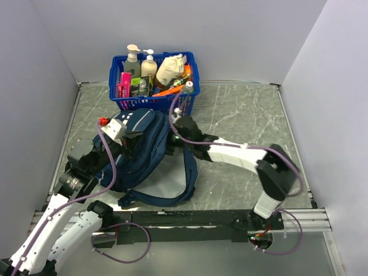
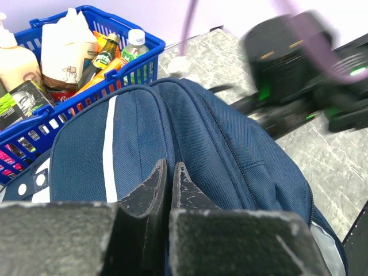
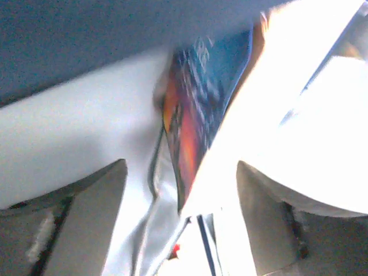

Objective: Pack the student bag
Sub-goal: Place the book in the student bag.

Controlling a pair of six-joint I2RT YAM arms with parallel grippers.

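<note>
The student bag point(image 1: 144, 155) is a navy backpack lying at the left middle of the table, straps trailing toward the near edge. My left gripper point(image 1: 130, 137) is at its top; in the left wrist view the jaws point(image 2: 169, 164) are pressed together on a seam of the student bag point(image 2: 230, 149). My right gripper point(image 1: 171, 132) reaches into the bag's right side. In the right wrist view it point(image 3: 181, 164) stands open inside the pale lining point(image 3: 86, 132). A flat, colourful item point(image 3: 201, 98), blurred, hangs between the spread fingers, not gripped.
A blue mesh basket point(image 1: 192, 69) of bottles and packets stands just behind the bag against the back wall, and shows in the left wrist view as well point(image 2: 98, 11). The right arm point(image 1: 241, 152) stretches across the marble table point(image 1: 247, 109) from the near right.
</note>
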